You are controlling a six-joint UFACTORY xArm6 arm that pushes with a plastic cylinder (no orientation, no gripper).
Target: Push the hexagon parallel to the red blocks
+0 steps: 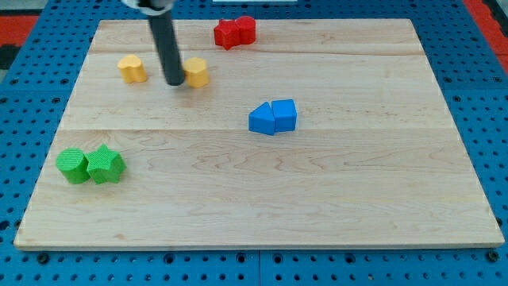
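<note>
A yellow hexagon block [196, 71] lies near the view's top, left of centre, on the wooden board [317, 199]. My tip [174, 82] is at the hexagon's left side, touching or nearly touching it. Two red blocks [235, 32] sit joined together at the view's top, up and to the right of the hexagon. The left red one looks star-shaped. The rod rises from the tip to the view's top edge.
A yellow rounded block [132, 69] lies left of my tip. Two blue blocks [272, 117] sit together near the centre. A green round block [73, 165] and a green star block [105, 164] sit at the left. A blue pegboard [32, 95] surrounds the board.
</note>
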